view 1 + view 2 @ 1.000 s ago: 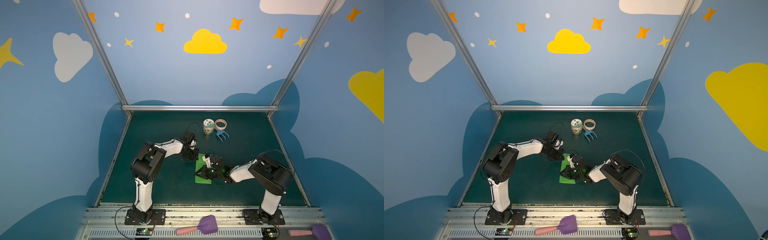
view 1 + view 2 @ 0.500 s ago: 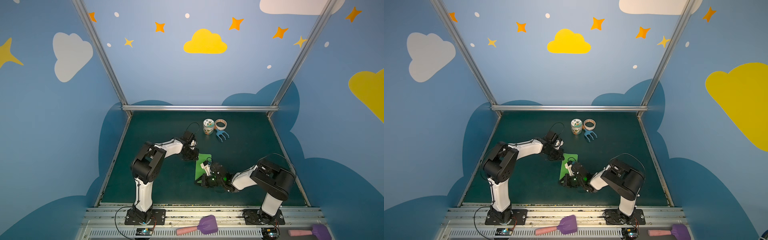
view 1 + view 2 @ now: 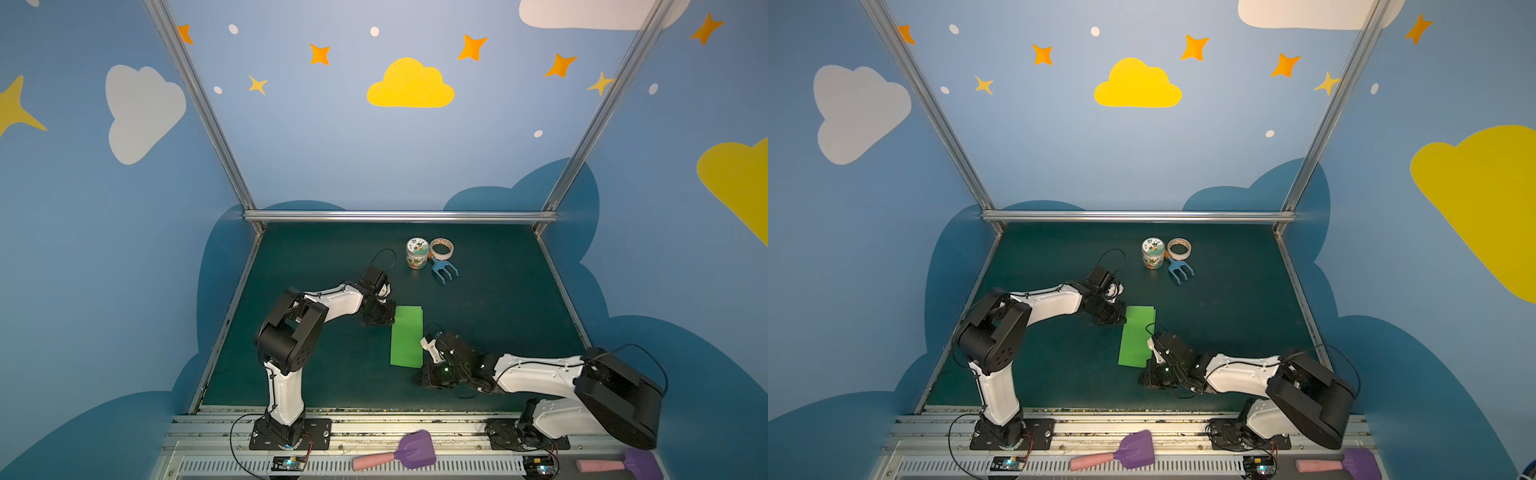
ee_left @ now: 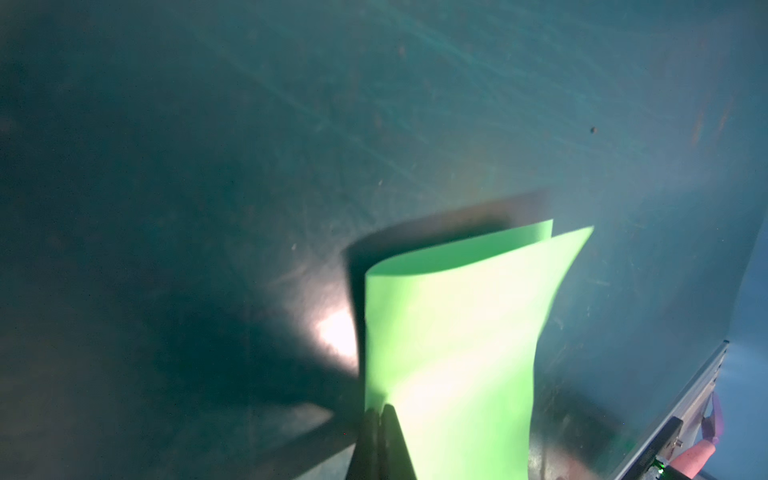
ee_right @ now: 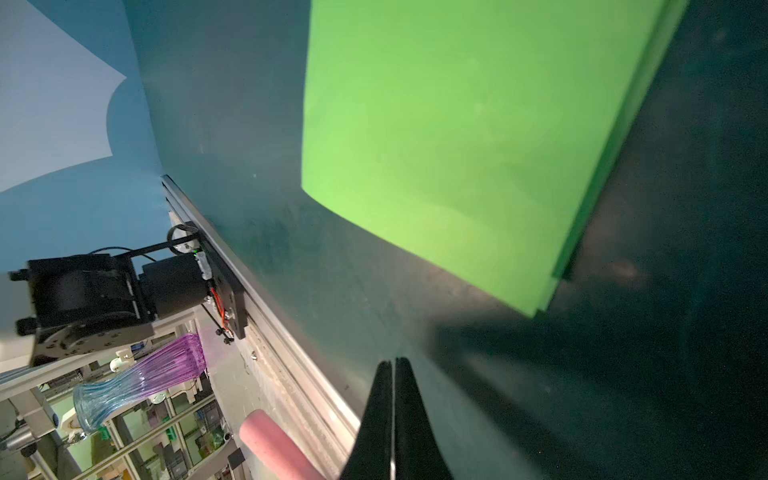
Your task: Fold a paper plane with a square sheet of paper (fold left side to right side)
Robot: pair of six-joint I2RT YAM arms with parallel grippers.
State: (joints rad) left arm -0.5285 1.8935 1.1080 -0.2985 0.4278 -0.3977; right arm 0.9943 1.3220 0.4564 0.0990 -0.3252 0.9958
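Now the right gripper (image 3: pixel 424 375) has slid off the sheet's lower end.
Clenched and empty, it sits on the mat just right of the lower corner. The left gripper (image 3: pixel 384 320), also clenched, still presses the upper left corner of the square sheet of paper (image 3: pixel 407 336), which lies halved at centre frame. The centre crease looks pressed, but another press along it seems due next.
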